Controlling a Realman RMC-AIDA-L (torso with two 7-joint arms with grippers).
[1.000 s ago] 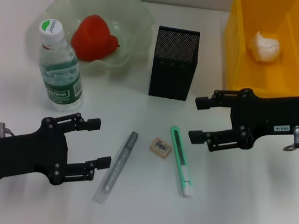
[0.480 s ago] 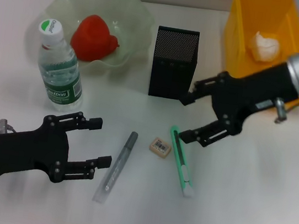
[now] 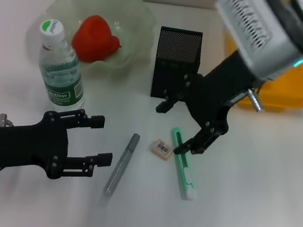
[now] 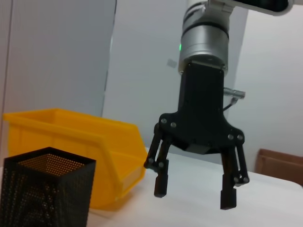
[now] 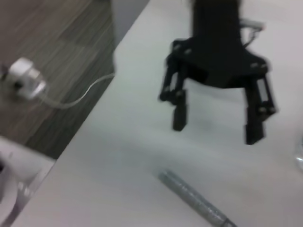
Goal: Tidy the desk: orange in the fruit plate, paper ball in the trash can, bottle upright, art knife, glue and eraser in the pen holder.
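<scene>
Two grippers are hanging open over the desk [image 3: 255, 179]: the right gripper [image 3: 181, 126] is spreading its jaws above the art knife [image 3: 183, 164], beside the eraser [image 3: 162, 149]; the left gripper [image 3: 98, 139] is idling beside the glue [image 3: 121, 163].

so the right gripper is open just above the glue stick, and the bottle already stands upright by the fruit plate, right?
Not quite. The right gripper is open, but it hangs over the top end of the art knife, not the glue, which lies farther toward the left gripper. The head view shows this. The bottle does stand upright beside the fruit plate.
</scene>
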